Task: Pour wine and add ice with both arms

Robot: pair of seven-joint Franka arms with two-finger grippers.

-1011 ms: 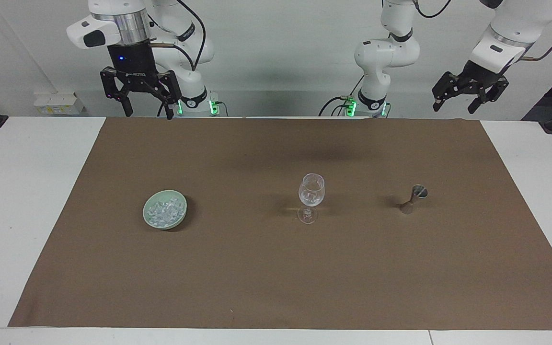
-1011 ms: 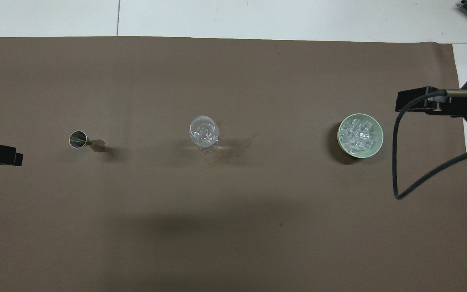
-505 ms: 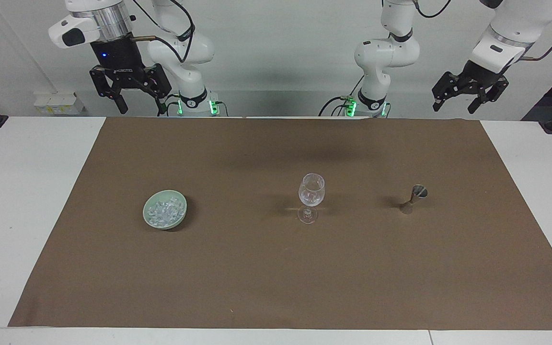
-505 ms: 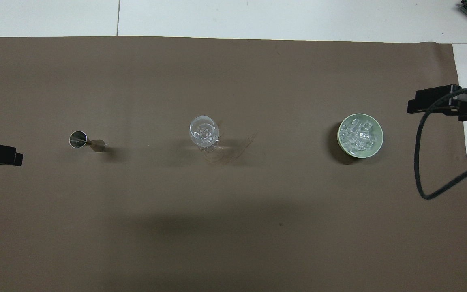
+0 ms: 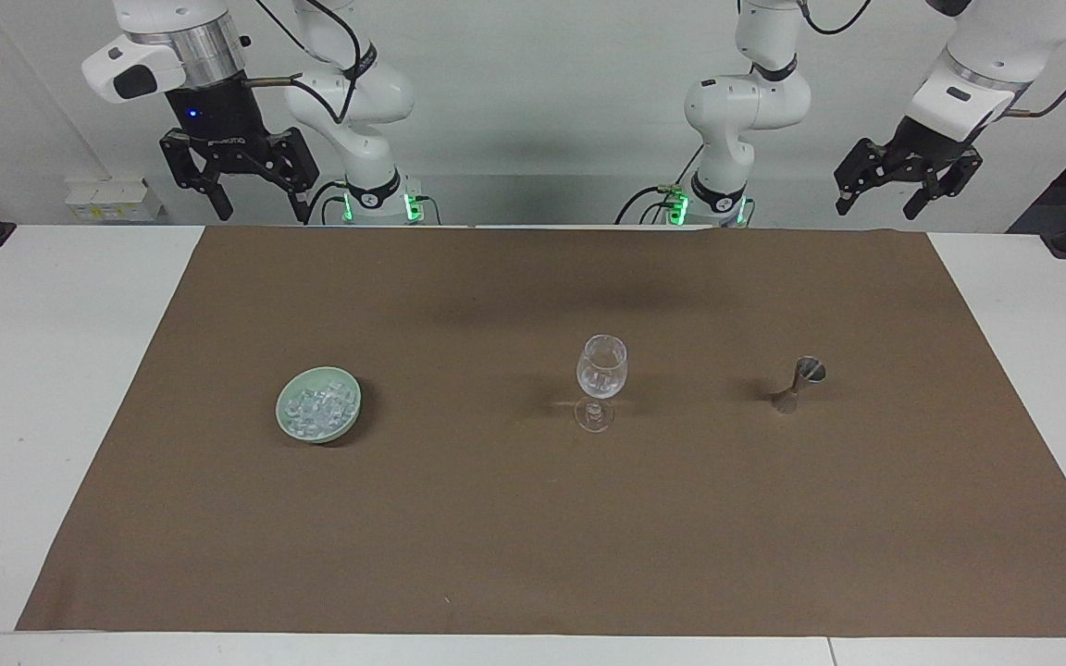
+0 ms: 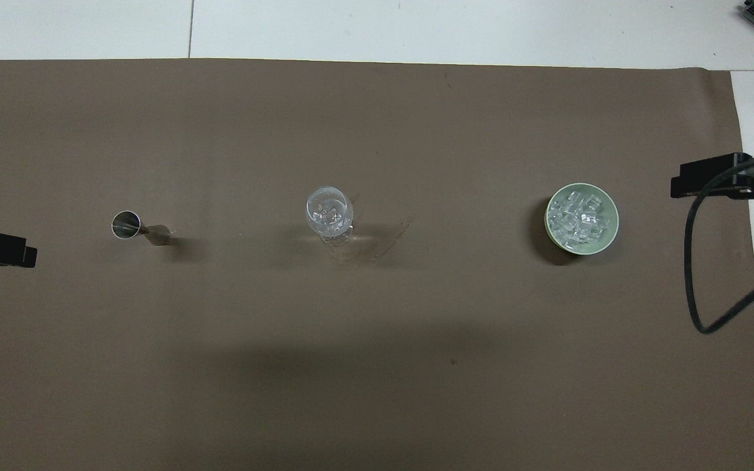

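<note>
A clear stemmed wine glass [image 5: 601,370] [image 6: 329,212] stands mid-mat with a few ice chunks in its bowl. More ice [image 5: 316,405] [image 6: 576,217] is heaped in a pale green bowl [image 5: 279,407] [image 6: 614,222] toward the right arm's end. A small metal jigger [image 5: 799,383] [image 6: 129,226] stands toward the left arm's end. Wine is out of view. My right gripper [image 5: 259,209] hangs open and empty, high over the table edge by its base. My left gripper [image 5: 877,205] waits open and empty, high over the mat's corner at its own end.
A brown mat [image 5: 533,518] covers most of the white table [image 5: 33,370]. A black cable [image 6: 698,288] loops down from the right wrist beside the bowl. Small white boxes [image 5: 112,199] sit past the table near the right arm.
The right gripper has drawn outward toward its own end of the table, staying open. The left arm, glass, bowl and jigger have not moved.
</note>
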